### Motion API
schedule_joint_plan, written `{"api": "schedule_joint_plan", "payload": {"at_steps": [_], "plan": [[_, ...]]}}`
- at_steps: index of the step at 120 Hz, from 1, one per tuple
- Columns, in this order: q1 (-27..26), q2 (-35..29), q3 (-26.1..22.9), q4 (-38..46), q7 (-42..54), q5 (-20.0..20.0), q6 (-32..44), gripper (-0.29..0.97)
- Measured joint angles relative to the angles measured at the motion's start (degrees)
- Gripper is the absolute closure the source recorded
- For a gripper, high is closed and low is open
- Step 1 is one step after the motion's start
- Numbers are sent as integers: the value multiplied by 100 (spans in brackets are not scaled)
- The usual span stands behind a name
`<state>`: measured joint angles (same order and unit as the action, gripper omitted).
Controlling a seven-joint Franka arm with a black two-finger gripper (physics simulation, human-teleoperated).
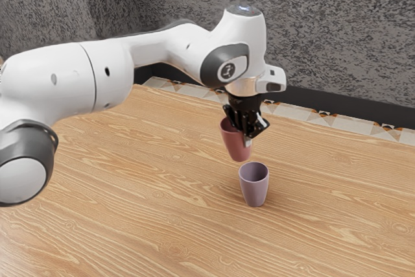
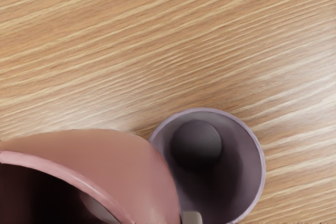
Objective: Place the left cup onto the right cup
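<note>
Over the wooden table [image 1: 130,225], the white arm [image 1: 97,76] reaches in from the exterior view's left. Up in the air hangs the pink cup [image 1: 235,142] [image 2: 105,166], tilted, its base just above and beside the rim of the purple cup [image 1: 253,183] [image 2: 231,171], which stands upright on the table. The black tool [image 1: 246,126] is clamped on the pink cup's rim.

Open wooden table [image 1: 130,186] surrounded the upright purple cup [image 1: 253,184] on every side. The one obstruction was the tilted pink cup [image 1: 235,142], hanging close above its rim toward the exterior view's left.
</note>
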<state>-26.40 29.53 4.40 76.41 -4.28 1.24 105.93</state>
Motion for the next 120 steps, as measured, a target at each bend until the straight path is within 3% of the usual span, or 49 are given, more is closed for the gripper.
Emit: {"api": "schedule_joint_plan", "payload": {"at_steps": [120], "plan": [[-58,550,-239,-449,-462,11,14,78]]}}
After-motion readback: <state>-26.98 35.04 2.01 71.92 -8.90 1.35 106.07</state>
